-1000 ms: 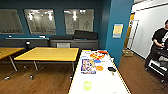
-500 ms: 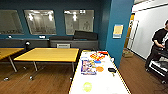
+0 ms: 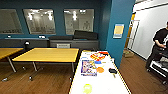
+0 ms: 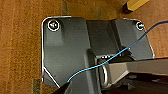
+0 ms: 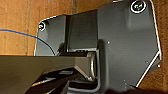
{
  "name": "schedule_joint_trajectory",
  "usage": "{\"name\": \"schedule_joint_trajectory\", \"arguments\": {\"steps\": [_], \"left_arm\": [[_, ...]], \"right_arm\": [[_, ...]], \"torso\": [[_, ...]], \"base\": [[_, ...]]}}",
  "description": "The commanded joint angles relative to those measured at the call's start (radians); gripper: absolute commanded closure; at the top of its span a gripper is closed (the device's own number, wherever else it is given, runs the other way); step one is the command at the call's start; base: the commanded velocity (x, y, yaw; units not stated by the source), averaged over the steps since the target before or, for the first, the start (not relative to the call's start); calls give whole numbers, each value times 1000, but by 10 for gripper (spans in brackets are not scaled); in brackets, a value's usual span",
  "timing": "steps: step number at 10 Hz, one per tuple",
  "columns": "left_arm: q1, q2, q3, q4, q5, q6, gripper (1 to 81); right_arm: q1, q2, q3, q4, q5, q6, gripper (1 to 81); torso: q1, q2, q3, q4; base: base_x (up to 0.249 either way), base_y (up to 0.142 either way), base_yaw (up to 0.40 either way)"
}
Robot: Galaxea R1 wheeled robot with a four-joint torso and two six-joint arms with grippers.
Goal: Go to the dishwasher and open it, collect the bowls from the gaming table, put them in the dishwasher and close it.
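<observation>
The gaming table (image 3: 107, 85), glossy white with a yellow rim, runs from the lower middle of the head view away from me. On it sit the bowls: a pale yellow-green one (image 3: 87, 88) nearest, an orange one (image 3: 100, 69) further along, and a black one (image 3: 112, 70) near the right rim. The dishwasher is out of view. Both wrist views look down past the robot's own dark plate onto brown wooden floor (image 4: 20, 50) (image 5: 17, 22).
Flat colourful game boxes (image 3: 89, 67) (image 3: 98, 56) lie on the white table. Yellow-wood tables (image 3: 47, 55) stand to the left. A dark counter (image 3: 72, 43) runs under the windows, beside a blue wall corner (image 3: 120, 35). A person (image 3: 160, 47) stands at the right with a rig.
The whole head picture has shifted slightly, so the camera has moved a little towards the white table. The things on it lie as before.
</observation>
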Motion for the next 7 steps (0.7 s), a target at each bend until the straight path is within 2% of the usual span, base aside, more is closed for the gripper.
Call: {"name": "schedule_joint_trajectory", "arguments": {"steps": [1,2,4,7], "left_arm": [[-29,-9,4,-3,49,4,10],[-29,-9,4,-2,49,4,10],[-29,-11,4,-2,49,4,10],[-29,-15,4,-5,49,4,10]], "right_arm": [[39,-17,25,4,-55,7,10],[35,-33,43,3,-54,9,10],[26,-125,186,4,-54,10,10],[17,-306,471,29,14,15,10]], "torso": [[0,0,0,0],[0,0,0,0],[-1,0,0,0],[-1,0,0,0]], "base": [[0,0,0],[0,0,0],[0,0,0],[0,0,0]]}}
